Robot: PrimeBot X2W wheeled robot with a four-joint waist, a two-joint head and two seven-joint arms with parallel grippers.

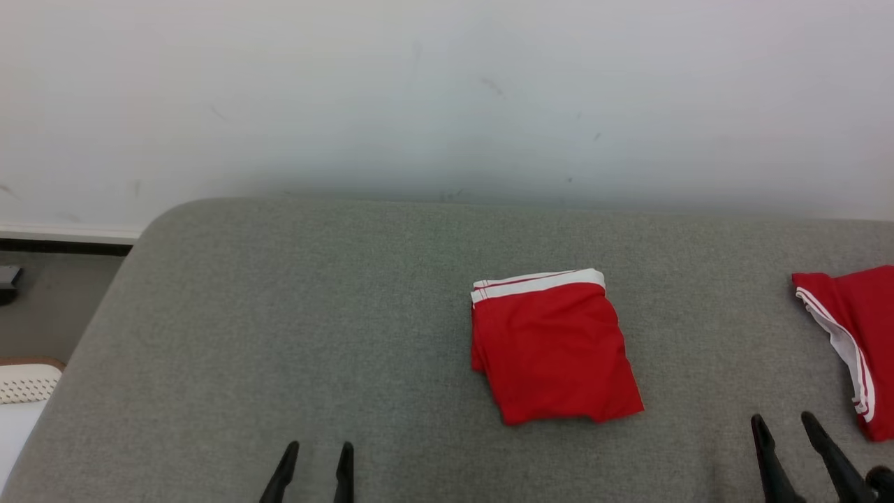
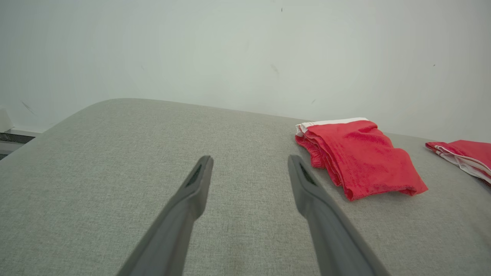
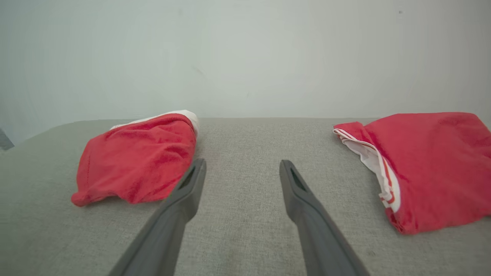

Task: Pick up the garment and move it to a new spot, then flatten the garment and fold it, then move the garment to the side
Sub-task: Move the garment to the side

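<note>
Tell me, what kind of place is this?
Probably a room indoors: a grey padded bed or couch against a bare white wall, holding a folded red garment and a second garment.

Grey fabric surface (image 1: 279, 314) against scuffed white wall (image 1: 419, 84)

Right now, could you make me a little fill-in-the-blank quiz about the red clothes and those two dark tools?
1. The folded red garment lies on a ___ padded surface.
2. Its white band is on the edge nearest the ___.
3. The left tool and right tool are both ___ and hold nothing.
4. The second red garment lies nearer the ___ tool.
Missing words: grey; wall; open; right.
</note>
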